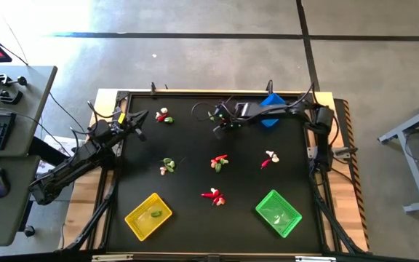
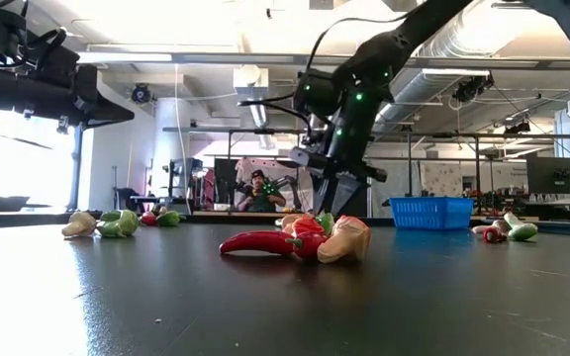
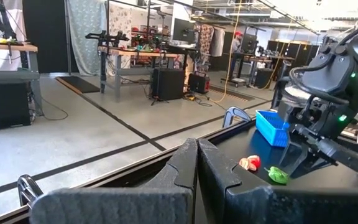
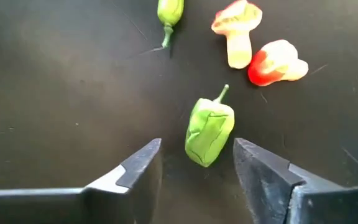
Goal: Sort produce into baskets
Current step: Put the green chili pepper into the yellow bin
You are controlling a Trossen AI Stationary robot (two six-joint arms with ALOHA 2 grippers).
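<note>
In the right wrist view a small green pepper [image 4: 209,130] lies on the black table between the fingers of my right gripper [image 4: 197,144]. The gripper is open and points steeply down, with a gap to the pepper on each side. Beyond the pepper lie a green pod [image 4: 169,12] and two red-and-white pieces [image 4: 238,31]. In the high view this gripper [image 1: 218,125] hovers over the table's far middle, just left of the blue basket [image 1: 273,100]. My left gripper [image 1: 138,120] waits shut and level at the far left.
The yellow basket [image 1: 138,218], with one green piece inside, stands near left, and the green basket [image 1: 291,218] near right. Small produce piles lie at the far left [image 1: 164,115], middle left [image 1: 168,166], centre [image 1: 219,161], middle right [image 1: 270,158] and near centre [image 1: 213,196].
</note>
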